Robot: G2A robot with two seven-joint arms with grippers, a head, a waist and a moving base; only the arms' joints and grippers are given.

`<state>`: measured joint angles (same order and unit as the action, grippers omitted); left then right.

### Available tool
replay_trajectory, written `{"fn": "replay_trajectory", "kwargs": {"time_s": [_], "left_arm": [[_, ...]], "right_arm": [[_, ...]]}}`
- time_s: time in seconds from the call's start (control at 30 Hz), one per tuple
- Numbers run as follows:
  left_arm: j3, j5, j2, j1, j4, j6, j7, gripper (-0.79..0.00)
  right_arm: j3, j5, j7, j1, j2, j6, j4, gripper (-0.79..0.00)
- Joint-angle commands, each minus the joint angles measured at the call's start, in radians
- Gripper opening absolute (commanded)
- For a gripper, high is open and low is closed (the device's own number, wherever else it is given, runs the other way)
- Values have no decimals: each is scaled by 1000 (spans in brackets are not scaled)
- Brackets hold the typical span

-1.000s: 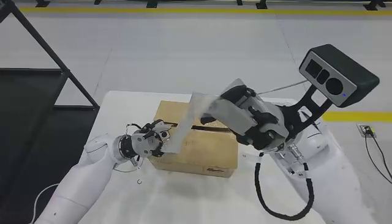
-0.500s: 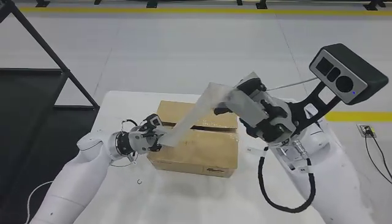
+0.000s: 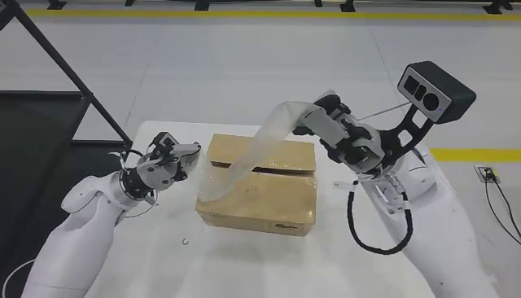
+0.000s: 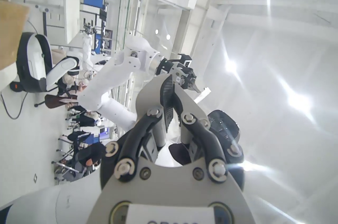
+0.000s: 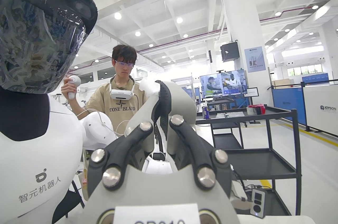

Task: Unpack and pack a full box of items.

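A brown cardboard box (image 3: 273,200) lies flat in the middle of the white table (image 3: 244,257), and its corner (image 4: 10,11) shows in the left wrist view. A long strip of clear plastic film (image 3: 256,147) runs from the box's left top up to my right gripper (image 3: 308,119), which is shut on its upper end, raised above the box's far right corner. The film's tip (image 5: 148,85) sticks out between the right gripper's (image 5: 161,94) fingers. My left gripper (image 3: 181,153) hangs left of the box, apart from it, shut on nothing; its fingers (image 4: 169,93) meet.
A small ring (image 3: 186,242) lies on the table near the box's front left corner. A black metal frame (image 3: 57,62) stands off the table's left side. Bare tabletop runs in front of the box.
My left gripper has shut and drawn back to the left, away from the box. The right gripper has carried the film's top end a little farther right.
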<state>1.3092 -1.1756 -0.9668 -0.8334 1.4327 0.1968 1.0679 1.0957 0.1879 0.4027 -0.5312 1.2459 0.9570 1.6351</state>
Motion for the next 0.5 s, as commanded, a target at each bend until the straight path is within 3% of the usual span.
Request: {"fn": "replay_trajectory", "kwargs": {"time_s": [0.0,0.47], "left_arm": [[32,1,4,-30,22,-15,-42,-785],[51,2,6,-56,49,-11,-74,-785]], "right_arm": [[-1,-1,0,0,0,0,1,-785],[-10,-16,17,-9,0,-28,12,-785]]}}
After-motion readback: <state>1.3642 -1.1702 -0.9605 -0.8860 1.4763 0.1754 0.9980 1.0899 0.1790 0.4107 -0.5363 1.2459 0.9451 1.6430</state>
